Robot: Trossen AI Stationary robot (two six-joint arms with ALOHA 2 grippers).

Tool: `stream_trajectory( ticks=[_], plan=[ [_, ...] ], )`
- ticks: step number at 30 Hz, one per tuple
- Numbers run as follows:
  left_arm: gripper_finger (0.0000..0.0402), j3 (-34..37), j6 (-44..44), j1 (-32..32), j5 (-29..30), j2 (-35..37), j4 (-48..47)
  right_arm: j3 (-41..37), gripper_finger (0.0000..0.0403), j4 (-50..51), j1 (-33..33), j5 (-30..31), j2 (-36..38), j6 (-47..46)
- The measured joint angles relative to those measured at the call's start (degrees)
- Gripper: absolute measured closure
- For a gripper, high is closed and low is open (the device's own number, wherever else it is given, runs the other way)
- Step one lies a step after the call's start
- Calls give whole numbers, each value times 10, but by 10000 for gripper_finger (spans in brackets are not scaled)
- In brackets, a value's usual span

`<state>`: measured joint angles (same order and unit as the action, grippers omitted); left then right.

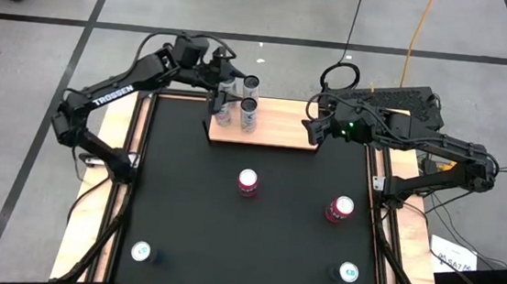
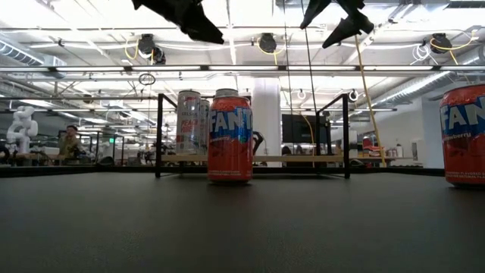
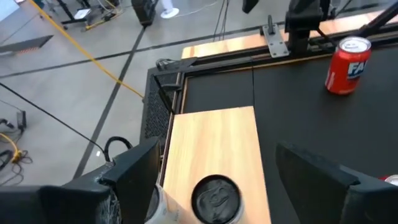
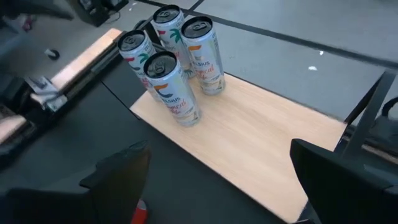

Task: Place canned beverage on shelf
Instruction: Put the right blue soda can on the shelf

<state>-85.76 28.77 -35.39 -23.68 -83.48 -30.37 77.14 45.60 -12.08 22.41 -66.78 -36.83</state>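
We found the task partly done: four tall silver-and-white slim cans stood upright in a tight cluster at one end of the small light-wood shelf with black metal uprights, the end nearer the left arm, while the rest of its board lay bare. Four more cans waited on the black tabletop: a red Fanta can near the middle, a second red can toward the right arm's side, and two cans with pale tops near the front corners, all well apart from the shelf. Every can stood on its base, long axis vertical, top facing up. The left gripper hung above the cluster with its fingers spread and nothing between them; the right gripper hovered just beside the shelf's other end, also spread and empty. We judged the next job to be fetching one of the tabletop cans, likely the nearer red one.
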Motion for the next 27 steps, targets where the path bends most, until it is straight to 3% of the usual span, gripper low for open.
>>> stream_trajectory(
  ticks=[3,13,20,27],
  plan=[
    [104,0,-36,13,2,7,-1,0,68,1,4,-1,0,-32],
    [175,0,-204,86,16,20,-66,0,223,12,81,-5,0,-14],
    [202,0,-323,220,134,19,-78,0,282,99,156,-62,3,-41],
    [213,0,-453,384,291,13,-26,0,283,196,278,-60,7,-109]
  ],
)
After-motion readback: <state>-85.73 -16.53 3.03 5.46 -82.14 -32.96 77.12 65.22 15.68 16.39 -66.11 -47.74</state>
